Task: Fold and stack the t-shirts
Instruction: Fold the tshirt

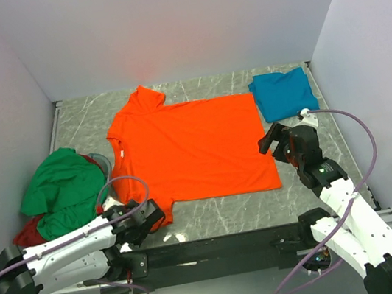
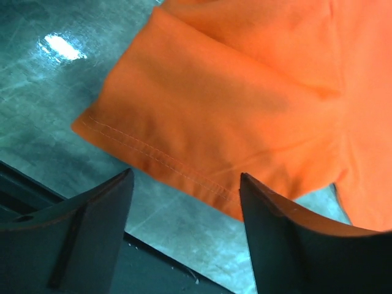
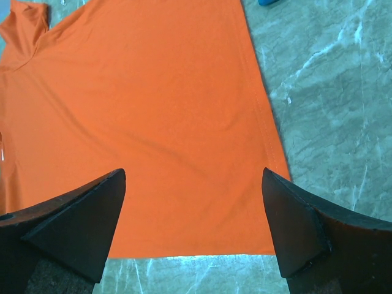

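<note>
The bright orange t-shirt (image 1: 196, 147) lies spread flat in the middle of the table. A teal blue t-shirt (image 1: 283, 92) lies folded at the back right. At the left, a green t-shirt (image 1: 64, 186) is heaped on a dark red one (image 1: 27, 233). My left gripper (image 1: 155, 217) hangs open just short of the orange shirt's near sleeve (image 2: 202, 104), whose stitched hem runs ahead of its fingers (image 2: 186, 174). My right gripper (image 1: 273, 142) is open above the orange shirt's near right part (image 3: 153, 92), fingers (image 3: 193, 171) spread wide and holding nothing.
White walls close in the table (image 1: 214, 215) at the back and on both sides. A black edge (image 1: 219, 246) runs along the front by the arm bases. Purple cables loop off both arms. A sliver of the teal shirt (image 3: 267, 2) shows in the right wrist view.
</note>
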